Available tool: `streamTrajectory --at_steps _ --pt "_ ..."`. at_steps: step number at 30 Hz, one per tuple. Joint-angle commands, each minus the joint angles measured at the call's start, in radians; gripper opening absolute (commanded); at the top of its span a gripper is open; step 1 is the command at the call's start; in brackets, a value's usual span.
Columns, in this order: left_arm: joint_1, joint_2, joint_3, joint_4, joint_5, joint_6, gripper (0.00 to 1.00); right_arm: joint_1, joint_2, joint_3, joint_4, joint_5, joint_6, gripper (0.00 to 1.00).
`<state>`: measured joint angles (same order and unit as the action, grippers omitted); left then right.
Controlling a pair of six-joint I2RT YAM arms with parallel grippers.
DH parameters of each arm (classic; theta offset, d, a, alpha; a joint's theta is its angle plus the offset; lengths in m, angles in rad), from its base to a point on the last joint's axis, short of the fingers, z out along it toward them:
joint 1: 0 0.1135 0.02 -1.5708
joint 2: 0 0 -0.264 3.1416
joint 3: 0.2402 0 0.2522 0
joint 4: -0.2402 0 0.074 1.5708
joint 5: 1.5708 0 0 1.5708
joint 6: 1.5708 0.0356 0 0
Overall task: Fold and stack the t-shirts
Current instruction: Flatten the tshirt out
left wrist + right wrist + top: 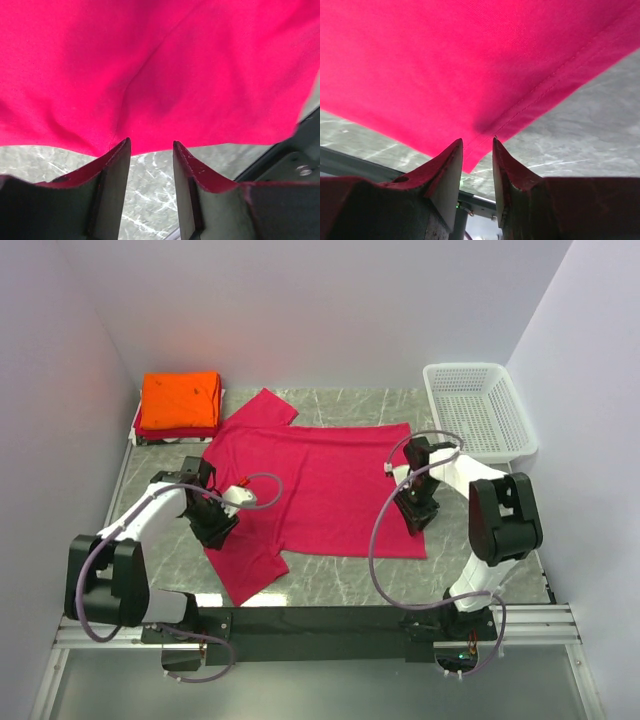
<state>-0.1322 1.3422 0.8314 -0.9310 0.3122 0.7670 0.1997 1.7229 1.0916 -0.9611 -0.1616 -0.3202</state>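
Crimson-pink cotton t-shirt (320, 490): lay spread open and flat in the middle of the grey marble-patterned table (350, 580), one sleeve pointing to the far side, the other to the near left.
Folded bright orange t-shirt (180, 398): sat at the far left corner, on top of a folded red t-shirt (175, 430).
Left gripper (150, 146): was low at the pink shirt's left edge near the front sleeve, its fingers apart with bare table showing between them and the cloth's edge right at the tips.
Right gripper (478, 145): was at the shirt's near right hem corner, its fingers narrowly apart, the corner reaching into the gap, not pinched.
White plastic mesh basket (505, 445): stood at the far right, well apart from the shirts.
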Motion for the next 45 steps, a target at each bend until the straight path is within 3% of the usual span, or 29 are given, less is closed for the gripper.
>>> streamTrajectory --at_steps 1,8,13,19,23,27,35,42,45 --pt "0.006 0.018 -0.043 0.059 -0.076 0.083 0.44 0.010 0.036 -0.016 0.025 0.066 -0.029 0.37" --pt "0.006 0.031 -0.156 0.049 -0.139 0.140 0.43 0.014 0.063 -0.071 0.045 0.135 -0.068 0.37" --pt "0.008 -0.037 -0.135 -0.024 -0.148 0.202 0.40 0.012 0.006 -0.122 0.036 0.188 -0.106 0.36" --pt "0.075 -0.043 0.067 -0.157 -0.024 0.261 0.39 0.012 -0.101 -0.026 -0.010 0.166 -0.126 0.36" --pt "0.120 0.104 0.205 -0.074 0.011 0.184 0.41 0.012 -0.056 0.059 -0.019 0.114 -0.094 0.36" --pt "0.125 0.208 0.222 0.049 0.018 0.130 0.41 0.012 0.030 0.085 0.013 0.089 -0.079 0.36" --pt "0.123 0.255 0.105 0.095 -0.031 0.167 0.38 0.012 0.139 0.091 0.058 0.115 -0.095 0.35" --pt "0.125 0.137 -0.049 0.018 -0.064 0.233 0.36 0.015 0.064 -0.005 0.015 0.120 -0.171 0.35" --pt "0.129 0.101 -0.032 0.005 -0.038 0.233 0.40 0.007 0.005 0.004 -0.011 0.077 -0.197 0.37"
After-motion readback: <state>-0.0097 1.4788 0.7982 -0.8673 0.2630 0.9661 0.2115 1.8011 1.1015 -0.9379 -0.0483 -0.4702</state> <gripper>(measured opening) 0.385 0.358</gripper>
